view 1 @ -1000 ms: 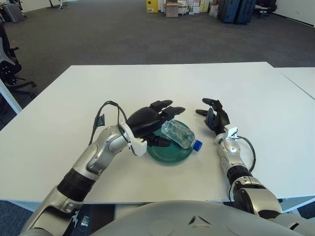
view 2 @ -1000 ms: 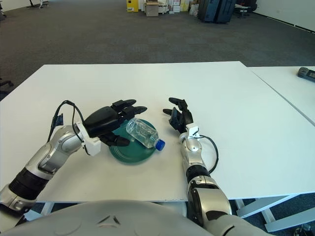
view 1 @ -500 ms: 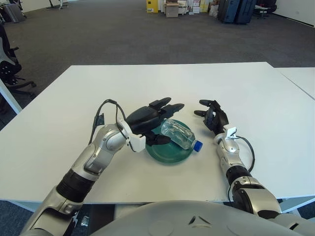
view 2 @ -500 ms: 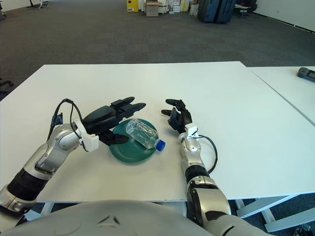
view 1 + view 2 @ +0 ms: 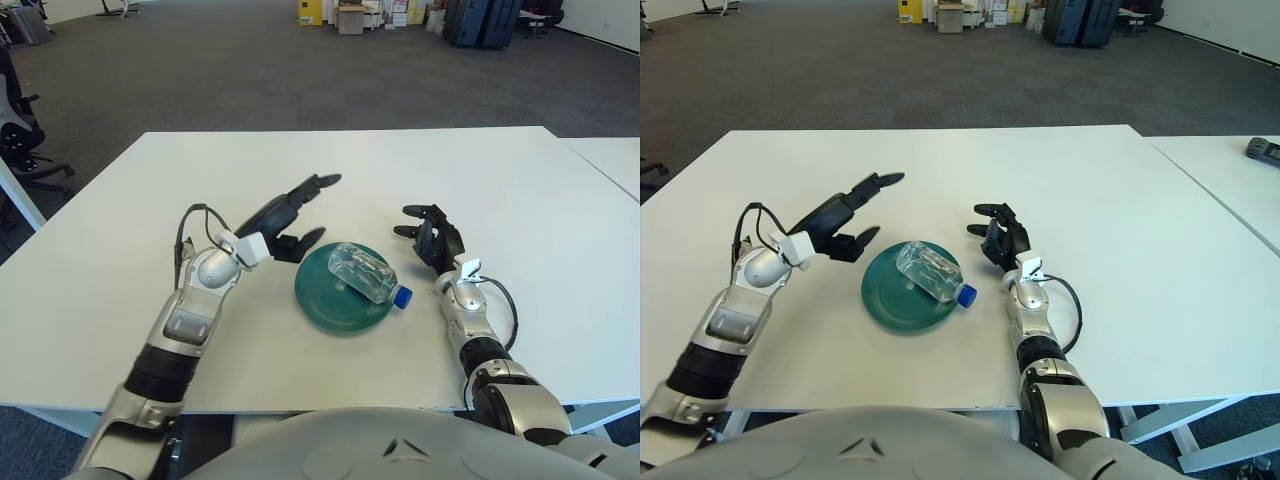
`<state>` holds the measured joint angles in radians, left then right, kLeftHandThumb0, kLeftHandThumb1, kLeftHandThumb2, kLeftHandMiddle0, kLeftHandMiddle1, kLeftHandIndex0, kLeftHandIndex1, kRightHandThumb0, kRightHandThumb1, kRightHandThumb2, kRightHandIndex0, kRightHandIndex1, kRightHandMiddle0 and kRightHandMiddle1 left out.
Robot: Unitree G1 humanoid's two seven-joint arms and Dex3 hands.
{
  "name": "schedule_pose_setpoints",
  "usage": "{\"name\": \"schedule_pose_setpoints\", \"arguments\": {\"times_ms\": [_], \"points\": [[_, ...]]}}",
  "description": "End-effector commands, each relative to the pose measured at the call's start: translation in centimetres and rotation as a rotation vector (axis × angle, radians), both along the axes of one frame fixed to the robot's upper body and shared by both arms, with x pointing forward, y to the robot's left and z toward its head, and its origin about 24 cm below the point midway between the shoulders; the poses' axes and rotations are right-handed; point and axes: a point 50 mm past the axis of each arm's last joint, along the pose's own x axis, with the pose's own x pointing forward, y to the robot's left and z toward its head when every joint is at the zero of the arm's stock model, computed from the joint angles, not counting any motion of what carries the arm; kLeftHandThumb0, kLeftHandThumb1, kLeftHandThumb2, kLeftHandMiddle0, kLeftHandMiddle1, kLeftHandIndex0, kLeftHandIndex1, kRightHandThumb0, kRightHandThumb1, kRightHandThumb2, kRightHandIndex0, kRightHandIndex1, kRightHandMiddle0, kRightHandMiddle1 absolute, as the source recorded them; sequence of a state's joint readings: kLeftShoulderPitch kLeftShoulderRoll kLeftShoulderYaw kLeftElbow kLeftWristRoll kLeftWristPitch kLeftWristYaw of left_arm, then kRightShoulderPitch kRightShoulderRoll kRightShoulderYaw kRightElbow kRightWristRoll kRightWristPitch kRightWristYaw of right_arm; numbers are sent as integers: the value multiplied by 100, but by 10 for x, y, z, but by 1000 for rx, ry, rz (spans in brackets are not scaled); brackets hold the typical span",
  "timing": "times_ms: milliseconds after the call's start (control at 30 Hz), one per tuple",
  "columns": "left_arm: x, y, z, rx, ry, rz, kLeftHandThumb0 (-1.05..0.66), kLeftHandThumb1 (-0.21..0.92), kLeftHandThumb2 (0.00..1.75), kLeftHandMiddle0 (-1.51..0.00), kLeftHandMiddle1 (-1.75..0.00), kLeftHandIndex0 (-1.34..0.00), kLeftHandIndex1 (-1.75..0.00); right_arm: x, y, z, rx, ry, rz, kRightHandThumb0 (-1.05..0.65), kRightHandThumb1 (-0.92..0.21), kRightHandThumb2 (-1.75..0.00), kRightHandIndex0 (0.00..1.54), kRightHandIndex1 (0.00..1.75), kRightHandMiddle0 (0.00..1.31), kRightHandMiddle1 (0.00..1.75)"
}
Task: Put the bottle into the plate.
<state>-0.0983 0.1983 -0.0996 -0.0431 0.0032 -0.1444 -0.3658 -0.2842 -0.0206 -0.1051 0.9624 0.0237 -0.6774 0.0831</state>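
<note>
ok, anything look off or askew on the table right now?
Only mildly: the clear water bottle lies on its side in the green plate, its blue cap poking past the rim. Nothing is spilled. The left hand is open beside the plate; the right hand shows right of it.

the plate [image 5: 325, 305] at the frame's centre is dark teal green, plain and unpatterned. on it the bottle [image 5: 362, 272] is clear and colourless, with a bright blue cap [image 5: 401, 296] at its lower right end. the table [image 5: 480, 180] is flat white all over. the left hand [image 5: 287, 214], left of centre, is black, on a silver-grey forearm with a white wrist block and a black cable. the right hand [image 5: 430, 234], right of centre, is likewise black, on a silver and black arm. the carpet [image 5: 230, 70] across the top is dark grey. at the upper edge stand a yellow box [image 5: 309, 11] and dark blue cases [image 5: 478, 20].
</note>
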Motion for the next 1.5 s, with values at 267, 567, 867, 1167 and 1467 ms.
{"name": "schedule_pose_setpoints", "arguments": {"times_ms": [267,567,867,1167,1467], "points": [[9,26,-36,-370,105,215,-67,92,86,-40,-5,0,-83,-23,-2,-27,10,137,-13,-88,-92,-104,70,75,28,99],[6,31,-78,-386,179,313,-65,92,84,-40,-3,0,-79,-23,-3,-27,16,130,-24,-87,-92,-103,72,77,27,98],[0,35,-98,-332,204,375,-73,92,86,-39,-2,0,-77,-23,-6,-28,8,144,-45,-85,-92,-101,70,76,26,98],[-7,37,-113,-312,253,421,-81,92,91,-37,0,0,-74,-23,-9,-27,-11,141,-66,-83,-92,-101,63,71,28,99],[-12,42,-128,-283,325,452,-84,92,95,-29,-1,0,-61,-22,-12,-27,-4,151,-94,-79,-92,-100,57,54,21,96]]}}
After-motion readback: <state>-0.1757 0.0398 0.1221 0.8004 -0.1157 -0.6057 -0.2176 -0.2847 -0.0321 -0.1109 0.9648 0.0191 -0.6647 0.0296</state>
